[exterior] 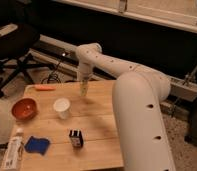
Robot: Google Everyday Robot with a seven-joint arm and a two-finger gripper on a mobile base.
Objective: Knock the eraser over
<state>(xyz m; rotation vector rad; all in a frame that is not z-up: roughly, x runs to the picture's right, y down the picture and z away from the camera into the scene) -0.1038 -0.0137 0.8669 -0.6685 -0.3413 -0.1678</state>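
The eraser (76,138) is a small black block with a pale patch, standing upright on the wooden table (99,112) near the front middle. The white arm reaches in from the right and bends down over the table's back edge. My gripper (84,90) hangs at the arm's end, pointing down at the tabletop, behind and a little right of the white paper cup (61,108). It is well behind the eraser and apart from it, about a third of the table's depth away.
An orange bowl (24,108) sits at the left edge. A flat blue cloth-like piece (37,145) and a long white box (13,151) lie at the front left. An orange tool (44,88) lies at the back left. A black office chair (14,47) stands beyond the table.
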